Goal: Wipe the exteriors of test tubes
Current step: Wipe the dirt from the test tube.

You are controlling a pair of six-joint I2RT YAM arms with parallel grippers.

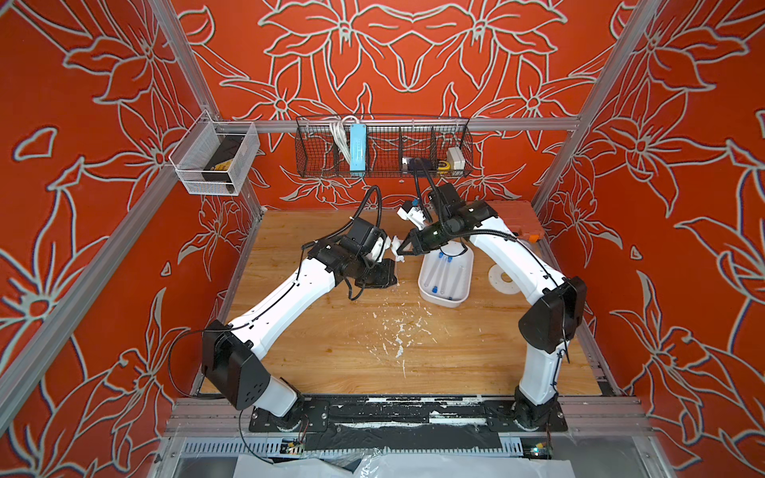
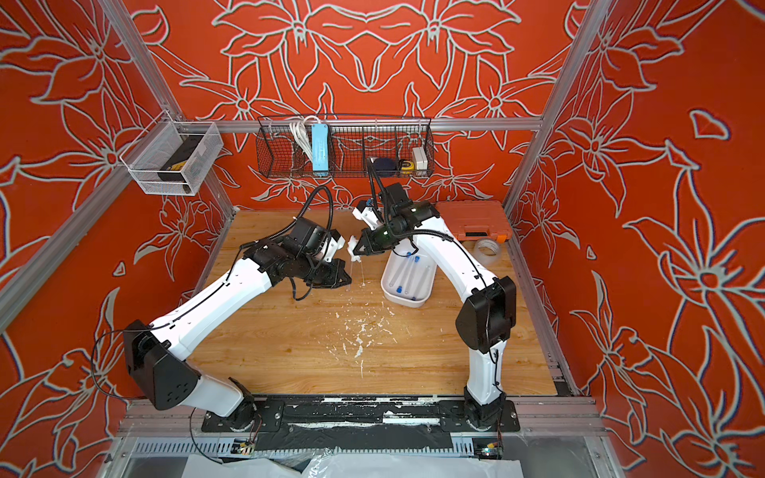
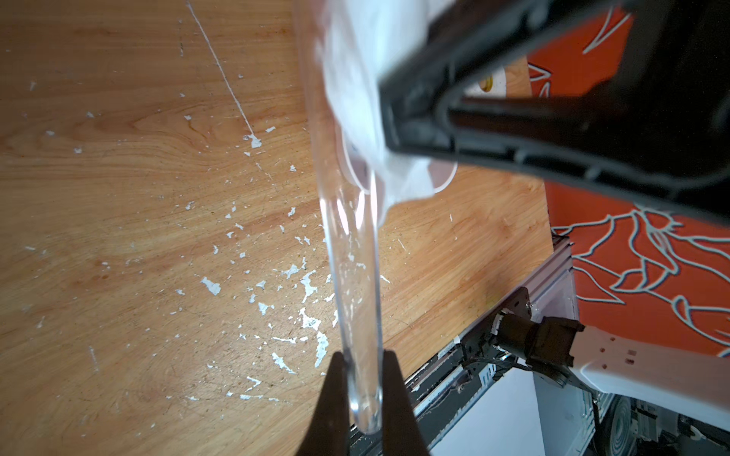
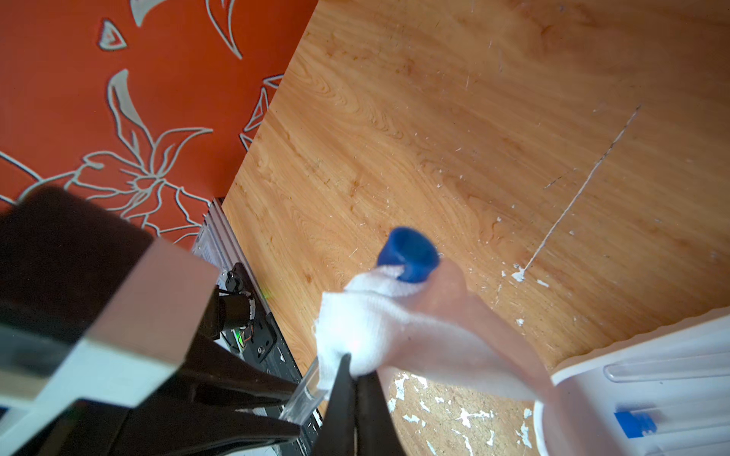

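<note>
Blurred tissue wraps — and hides — the test tube's neck.

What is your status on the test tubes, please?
Left gripper shut on a test tube, round end. Right gripper shut on tissue, wrapped round that tube by its blue cap. Remaining tubes in white tray. Nothing blocking.

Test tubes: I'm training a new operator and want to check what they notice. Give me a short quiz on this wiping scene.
1. True or false: the left gripper is shut on a slim clear plastic test tube with a blue cap.
2. What does the right gripper pinch? A crumpled white tissue; B orange tool case; C clear tape roll.
3. Where do the other blue-capped tubes lie?
Key: 1 true; 2 A; 3 in the white plastic tray.
</note>
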